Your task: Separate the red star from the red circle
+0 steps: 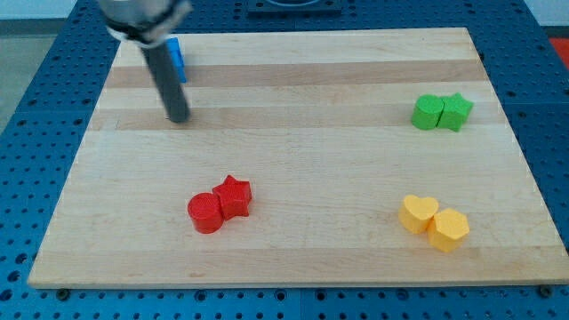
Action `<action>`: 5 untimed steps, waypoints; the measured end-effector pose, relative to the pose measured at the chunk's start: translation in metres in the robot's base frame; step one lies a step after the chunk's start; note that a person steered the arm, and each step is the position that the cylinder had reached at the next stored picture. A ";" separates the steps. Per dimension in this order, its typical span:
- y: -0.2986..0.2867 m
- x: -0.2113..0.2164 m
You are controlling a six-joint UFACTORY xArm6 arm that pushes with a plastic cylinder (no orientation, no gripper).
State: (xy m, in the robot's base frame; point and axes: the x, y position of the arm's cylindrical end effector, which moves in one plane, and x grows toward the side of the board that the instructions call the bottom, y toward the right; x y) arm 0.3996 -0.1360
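Note:
The red star point(235, 196) lies low on the wooden board point(293, 151), left of the middle. The red circle point(204, 212) touches it on its lower left side. My tip point(180, 116) is at the end of the dark rod in the board's upper left part. It stands well above the red pair and a little to their left, apart from both.
A blue block point(179, 59) sits just behind the rod near the board's top edge, partly hidden. Two green blocks point(441, 112) touch at the upper right. A yellow heart point(418, 214) and a yellow hexagon point(450, 229) touch at the lower right.

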 end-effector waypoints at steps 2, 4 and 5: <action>0.104 0.062; 0.130 0.127; 0.134 0.160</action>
State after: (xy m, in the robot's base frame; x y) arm 0.5595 -0.0015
